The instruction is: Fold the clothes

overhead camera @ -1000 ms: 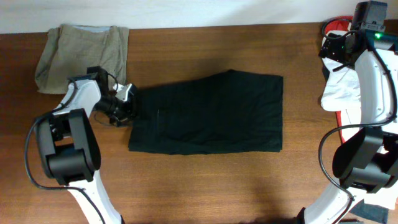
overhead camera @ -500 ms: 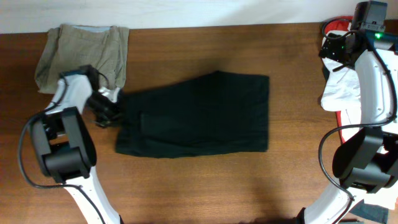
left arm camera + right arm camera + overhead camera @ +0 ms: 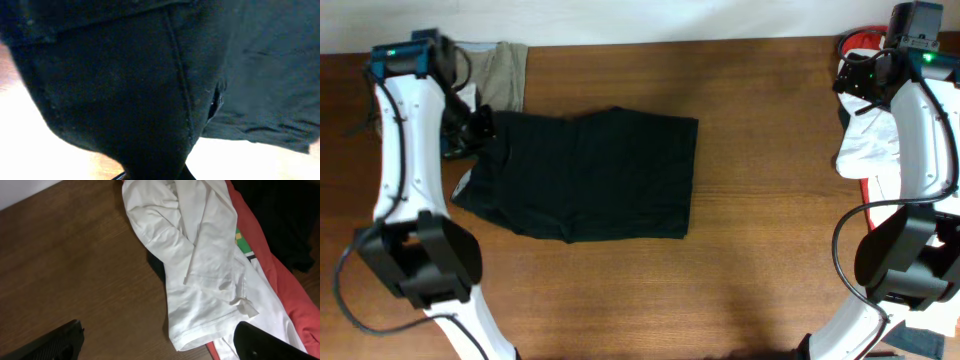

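Observation:
The large black garment point(image 3: 590, 175) of the clothes lies folded in the middle of the table. Its left edge is raised, and my left gripper point(image 3: 473, 130) is shut on that edge. In the left wrist view the black cloth point(image 3: 125, 85) fills most of the frame and hides all but the tips of the fingers. A khaki garment point(image 3: 500, 68) lies at the back left, partly behind the left arm. My right gripper point(image 3: 157, 330) hangs open over the hem of a white garment point(image 3: 200, 255), holding nothing. Under the white one lies a red garment point(image 3: 272, 280).
In the overhead view the white garment point(image 3: 868, 145) and the red one point(image 3: 860, 42) lie piled at the right edge, beneath the right arm point(image 3: 920, 120). Another dark cloth point(image 3: 282, 220) lies beyond them. The brown wooden table point(image 3: 770, 250) shows bare wood in front.
My left gripper has shut on the black garment's left edge and pulled it left and toward the back. The whole garment has slid left. The right arm has stayed still.

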You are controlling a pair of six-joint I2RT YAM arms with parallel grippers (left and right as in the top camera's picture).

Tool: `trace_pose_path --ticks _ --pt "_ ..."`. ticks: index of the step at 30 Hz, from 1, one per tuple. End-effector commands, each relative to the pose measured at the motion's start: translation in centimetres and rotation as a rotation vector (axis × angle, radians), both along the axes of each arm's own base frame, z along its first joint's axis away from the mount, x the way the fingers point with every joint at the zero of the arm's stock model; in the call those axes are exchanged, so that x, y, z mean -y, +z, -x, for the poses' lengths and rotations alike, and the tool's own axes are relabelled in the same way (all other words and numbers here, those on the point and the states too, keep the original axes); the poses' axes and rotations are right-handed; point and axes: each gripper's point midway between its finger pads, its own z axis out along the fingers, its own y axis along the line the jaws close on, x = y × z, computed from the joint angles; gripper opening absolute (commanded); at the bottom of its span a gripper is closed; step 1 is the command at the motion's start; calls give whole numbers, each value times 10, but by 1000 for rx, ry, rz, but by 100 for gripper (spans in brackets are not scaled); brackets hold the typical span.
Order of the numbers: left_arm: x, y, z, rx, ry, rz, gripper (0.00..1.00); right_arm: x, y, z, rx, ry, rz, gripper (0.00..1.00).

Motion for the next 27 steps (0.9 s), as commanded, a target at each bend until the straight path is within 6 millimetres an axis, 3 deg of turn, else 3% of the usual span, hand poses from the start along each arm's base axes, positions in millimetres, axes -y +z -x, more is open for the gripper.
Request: trace_pose_path --ticks 1,4,12,15,19,21,23,25,27 --pt "29 51 6 138 -55 -45 1 1 10 -1 16 -2 20 99" --pt "63 55 10 146 -121 -47 1 1 10 -1 16 -2 20 99" --pt "140 46 -16 255 -268 -38 1 1 10 -1 16 -2 20 99" --pt "164 33 -20 249 -320 -32 1 1 10 -1 16 -2 20 99" --pt "194 0 -21 187 -390 -44 1 1 10 -1 16 -2 20 99" --pt "194 -4 -21 177 -385 -55 1 1 10 -1 16 -2 20 99" --pt "181 0 -25 186 -339 -79 1 1 10 -1 16 -2 20 99" --pt "143 7 -25 168 -224 -154 1 1 10 -1 16 -2 20 99" --pt "117 11 -21 144 -165 -187 1 1 10 -1 16 -2 20 99"
